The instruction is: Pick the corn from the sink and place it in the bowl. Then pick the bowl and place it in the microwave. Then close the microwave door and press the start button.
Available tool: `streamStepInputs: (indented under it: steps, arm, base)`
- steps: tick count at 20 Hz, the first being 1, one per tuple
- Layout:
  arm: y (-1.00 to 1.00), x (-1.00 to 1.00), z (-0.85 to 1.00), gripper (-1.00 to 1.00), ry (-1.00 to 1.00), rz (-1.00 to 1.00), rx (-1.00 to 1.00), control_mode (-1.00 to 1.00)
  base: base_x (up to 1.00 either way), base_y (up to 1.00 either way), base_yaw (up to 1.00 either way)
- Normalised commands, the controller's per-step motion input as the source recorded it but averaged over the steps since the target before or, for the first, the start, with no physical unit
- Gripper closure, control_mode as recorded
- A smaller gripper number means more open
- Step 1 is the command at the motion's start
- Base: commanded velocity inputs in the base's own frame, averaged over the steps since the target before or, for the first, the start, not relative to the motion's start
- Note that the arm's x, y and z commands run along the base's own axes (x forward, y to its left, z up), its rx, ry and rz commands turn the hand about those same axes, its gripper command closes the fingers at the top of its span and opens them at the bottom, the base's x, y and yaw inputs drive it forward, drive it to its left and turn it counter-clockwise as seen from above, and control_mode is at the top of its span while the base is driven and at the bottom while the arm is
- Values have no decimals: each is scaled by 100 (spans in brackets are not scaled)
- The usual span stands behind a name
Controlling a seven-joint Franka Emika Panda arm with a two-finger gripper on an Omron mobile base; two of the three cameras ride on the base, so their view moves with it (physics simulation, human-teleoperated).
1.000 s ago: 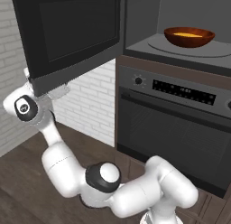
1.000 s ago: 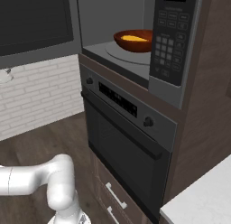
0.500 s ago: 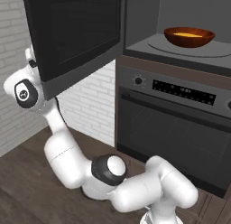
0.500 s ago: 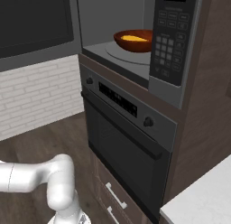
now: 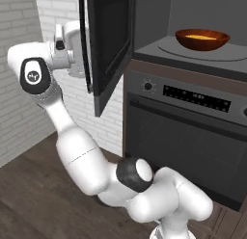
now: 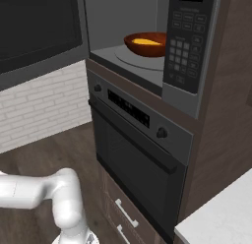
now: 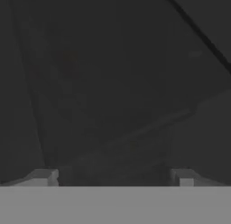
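The reddish-brown bowl (image 5: 201, 39) (image 6: 145, 44) sits on the turntable inside the microwave (image 6: 123, 21), and the yellow corn (image 5: 199, 36) (image 6: 143, 41) lies in it. The black microwave door (image 5: 108, 45) (image 6: 39, 26) stands partly swung, close to edge-on in the left base view. My gripper (image 5: 77, 47) (image 7: 115, 178) is open and pressed flat against the door's outer face (image 7: 113, 83), with nothing between its fingertips (image 7: 47, 177). The sink is out of view.
The keypad panel (image 6: 184, 41) runs down the microwave's right side. Below it sits the black oven (image 5: 193, 132) (image 6: 138, 139) with knobs and a display strip. A white brick wall (image 5: 29, 98) stands to the left, with dark wood flooring (image 6: 44, 154) underneath and a pale counter corner (image 6: 221, 213) at lower right.
The microwave door has swung further toward the cavity, turning from broadside to nearly edge-on. My hand has risen and moved right with it. The bowl and corn have not moved.
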Motion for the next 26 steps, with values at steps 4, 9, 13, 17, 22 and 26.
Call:
streamStepInputs:
  steps: [4,9,13,17,22,26]
  arm:
    - [-84,-1,12,-100,0,1,44,-100]
    - [-71,34,-6,-100,-6,6,18,-100]
    - [-81,41,-23,-100,-5,8,10,-100]
    - [-97,11,-29,-100,-4,10,5,-100]
    - [-100,-3,-27,-100,-18,13,1,-100]
    - [-99,2,-10,-100,-28,9,6,-100]
  base:
    - [0,0,0]
    - [0,0,0]
    - [0,0,0]
    - [0,0,0]
    - [0,0,0]
    - [0,0,0]
